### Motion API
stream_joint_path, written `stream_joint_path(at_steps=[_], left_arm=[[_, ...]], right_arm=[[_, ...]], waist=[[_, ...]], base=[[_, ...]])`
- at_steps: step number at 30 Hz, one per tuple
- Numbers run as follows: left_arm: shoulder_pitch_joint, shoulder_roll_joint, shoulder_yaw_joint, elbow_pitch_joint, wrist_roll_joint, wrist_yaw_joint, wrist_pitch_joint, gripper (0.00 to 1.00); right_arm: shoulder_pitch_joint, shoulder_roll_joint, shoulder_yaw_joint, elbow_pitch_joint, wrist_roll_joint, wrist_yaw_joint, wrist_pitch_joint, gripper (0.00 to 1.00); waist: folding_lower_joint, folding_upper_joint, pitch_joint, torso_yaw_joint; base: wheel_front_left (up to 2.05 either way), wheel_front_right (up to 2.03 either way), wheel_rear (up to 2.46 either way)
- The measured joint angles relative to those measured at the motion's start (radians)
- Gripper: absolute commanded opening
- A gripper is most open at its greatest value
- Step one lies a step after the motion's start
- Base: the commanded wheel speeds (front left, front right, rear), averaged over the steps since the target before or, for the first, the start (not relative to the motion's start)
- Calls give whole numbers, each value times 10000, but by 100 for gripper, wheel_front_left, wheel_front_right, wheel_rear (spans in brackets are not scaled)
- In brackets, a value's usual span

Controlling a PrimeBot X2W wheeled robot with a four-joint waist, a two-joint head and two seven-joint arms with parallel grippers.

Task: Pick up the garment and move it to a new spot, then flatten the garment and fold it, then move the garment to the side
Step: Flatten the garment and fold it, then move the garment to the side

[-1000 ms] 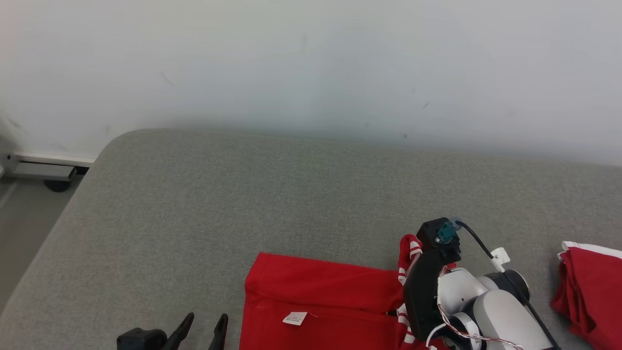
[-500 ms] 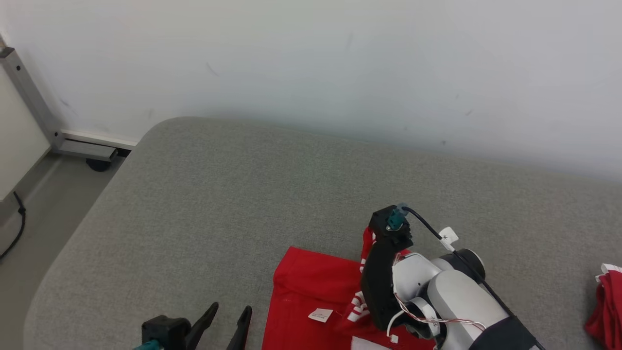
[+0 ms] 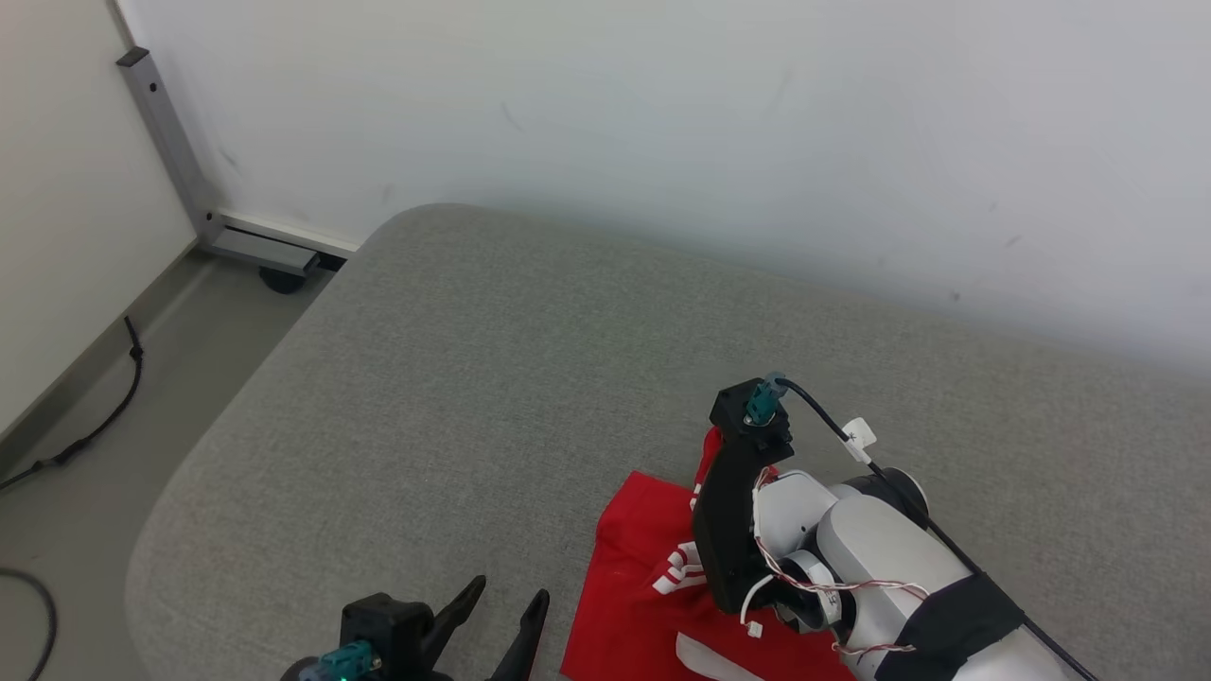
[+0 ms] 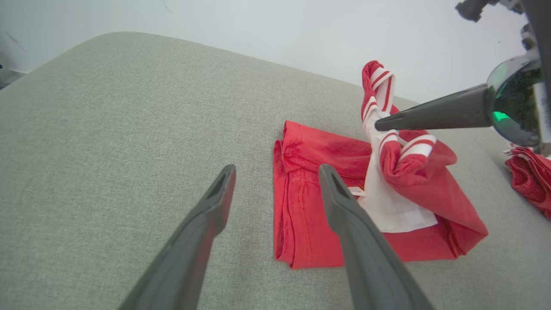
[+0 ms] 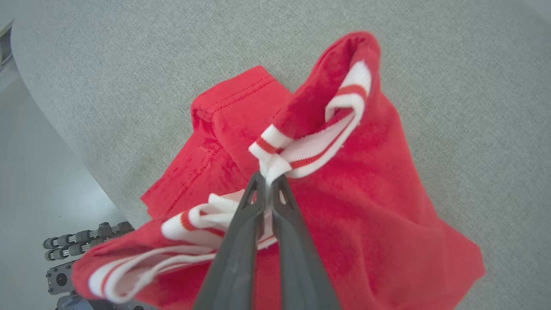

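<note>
The red garment [image 3: 634, 567] with white-and-red striped trim lies partly folded on the grey padded table [image 3: 473, 378], near its front edge. My right gripper [image 5: 267, 180] is shut on a striped band [image 5: 314, 150] and holds it raised above the rest of the cloth. In the left wrist view its dark fingers [image 4: 413, 118] pinch that band from the right, over the garment [image 4: 318, 232]. My left gripper [image 4: 277, 172] stands open just left of the garment's folded edge, nothing between its fingers. It also rises at the bottom of the head view as the left gripper [image 3: 506, 615].
A second red cloth [image 4: 531, 181] lies to the right of the garment. The table's rounded left corner drops to the floor, where a grey metal post [image 3: 170, 142] and a dark cable [image 3: 95, 426] stand. A pale wall runs behind the table.
The head camera has swung left, bringing the floor and post into view. My right gripper has carried the striped band leftward over the garment, covering the white label. The left gripper stays open.
</note>
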Motion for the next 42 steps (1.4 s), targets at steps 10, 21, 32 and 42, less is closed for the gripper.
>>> stream_joint_path(at_steps=[10, 21, 32, 42], left_arm=[[-12, -75, -134, 140, 8, -86, 27, 100], [2, -17, 36, 270, 2, -65, -94, 100], [181, 242, 401, 222, -42, 148, -282, 100], [560, 504, 585, 25, -67, 328, -405, 100]], right_arm=[[-75, 4, 90, 1003, 397, -2, -616, 0], [-282, 4, 813, 1417, 1168, -2, -1049, 100], [-624, 17, 617, 1064, 1097, -2, -1843, 100], [1742, -1162, -1185, 765, 138, -4, -2429, 100]], waist=[[1, 0, 50, 736], [1, 0, 2, 864], [0, 0, -86, 322], [0, 0, -261, -515]], base=[[0, 0, 0], [0, 0, 0], [0, 0, 0], [0, 0, 0]])
